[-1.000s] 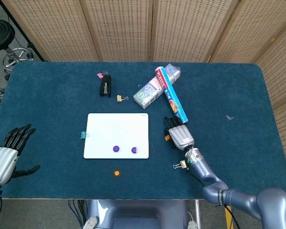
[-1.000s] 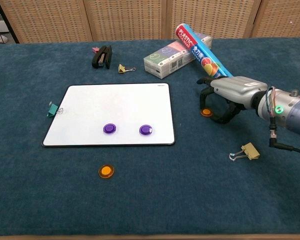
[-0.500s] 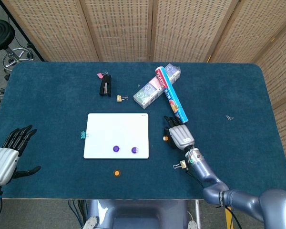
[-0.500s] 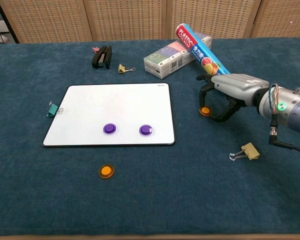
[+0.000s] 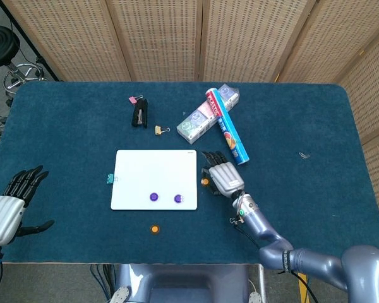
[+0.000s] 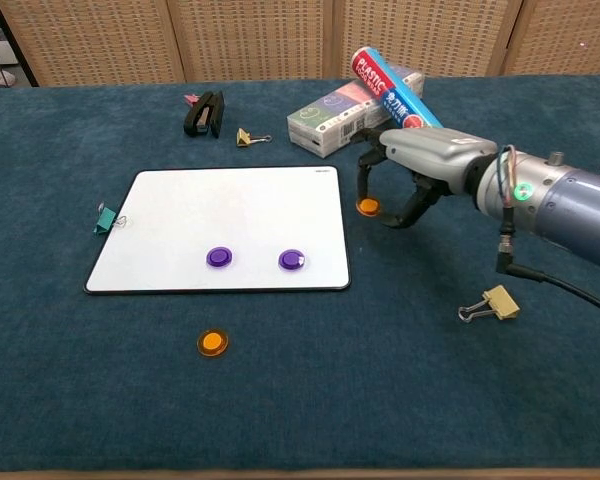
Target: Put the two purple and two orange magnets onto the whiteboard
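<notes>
Nearest to the robot, on the blue table (image 6: 310,400), one orange magnet (image 6: 212,342) lies alone in front of the whiteboard (image 6: 230,215), a little apart from its near edge, with bare cloth on all sides of it. To the right of it, near the right forearm, a tan binder clip (image 6: 492,302) lies on the cloth.

Two purple magnets (image 6: 219,257) (image 6: 292,260) sit on the whiteboard close to its near edge, side by side and apart. The rest of the board is bare white. A small teal clip (image 6: 106,219) touches the left edge of the board.

The right hand (image 6: 412,170) hangs just beside the right edge of the whiteboard, with fingers curved down. It pinches the second orange magnet (image 6: 368,206) between fingertips. The chest view shows this magnet just outside the board edge; I cannot tell from it if the magnet touches the cloth. In the head view the hand covers little of the magnet.

The left hand (image 5: 9,207) shows only in the head view, at the near left corner of the table, well apart from the board. Its fingers are spread and it holds nothing.

Farther back lie a tissue pack (image 6: 338,118) with a plastic wrap box (image 6: 392,90) resting across it, a gold clip (image 6: 246,137), a black stapler (image 6: 204,113) and a pink clip (image 6: 191,99).
</notes>
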You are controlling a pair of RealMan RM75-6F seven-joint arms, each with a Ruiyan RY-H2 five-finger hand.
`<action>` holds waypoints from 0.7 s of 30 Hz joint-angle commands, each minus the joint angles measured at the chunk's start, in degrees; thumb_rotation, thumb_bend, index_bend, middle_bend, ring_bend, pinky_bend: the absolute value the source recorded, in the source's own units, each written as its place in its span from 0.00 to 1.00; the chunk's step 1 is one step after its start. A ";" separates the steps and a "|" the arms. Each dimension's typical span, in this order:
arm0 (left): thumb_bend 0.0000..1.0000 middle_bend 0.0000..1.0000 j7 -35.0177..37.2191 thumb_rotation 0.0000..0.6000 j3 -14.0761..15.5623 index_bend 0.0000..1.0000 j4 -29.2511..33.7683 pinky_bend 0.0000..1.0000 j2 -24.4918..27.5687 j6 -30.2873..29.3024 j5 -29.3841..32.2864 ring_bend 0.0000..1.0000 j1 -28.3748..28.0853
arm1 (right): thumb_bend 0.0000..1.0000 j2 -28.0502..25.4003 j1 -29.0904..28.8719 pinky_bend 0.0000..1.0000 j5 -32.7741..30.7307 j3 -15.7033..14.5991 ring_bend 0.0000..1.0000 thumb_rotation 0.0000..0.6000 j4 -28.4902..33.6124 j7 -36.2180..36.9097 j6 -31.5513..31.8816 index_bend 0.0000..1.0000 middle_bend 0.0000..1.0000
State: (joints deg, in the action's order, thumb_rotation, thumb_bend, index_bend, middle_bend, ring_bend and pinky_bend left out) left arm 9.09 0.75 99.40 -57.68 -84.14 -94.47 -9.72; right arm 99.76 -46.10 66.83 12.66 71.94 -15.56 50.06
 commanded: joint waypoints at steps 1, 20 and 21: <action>0.07 0.00 0.59 1.00 -0.08 0.02 -0.05 0.00 0.23 -0.30 0.03 0.00 0.10 | 0.40 2.72 -2.18 0.00 -2.70 1.20 0.00 1.00 0.14 -3.76 -1.08 0.54 0.00; 0.07 0.00 2.23 1.00 -0.05 0.02 -0.36 0.00 0.77 -0.50 -0.28 0.00 0.13 | 0.40 7.18 -5.64 0.00 -11.46 3.48 0.00 1.00 -2.55 -11.81 -1.20 0.54 0.00; 0.07 0.00 2.30 1.00 -0.12 0.02 -0.32 0.00 0.77 -0.54 -0.20 0.00 0.13 | 0.40 7.38 -5.83 0.00 -11.89 3.51 0.00 1.00 -2.83 -12.17 -1.24 0.54 0.00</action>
State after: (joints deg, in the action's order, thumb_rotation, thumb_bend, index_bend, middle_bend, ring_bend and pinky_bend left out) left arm 11.38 0.65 99.07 -56.91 -84.66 -94.69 -9.59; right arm 106.78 -51.58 55.51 15.94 69.52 -27.24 48.96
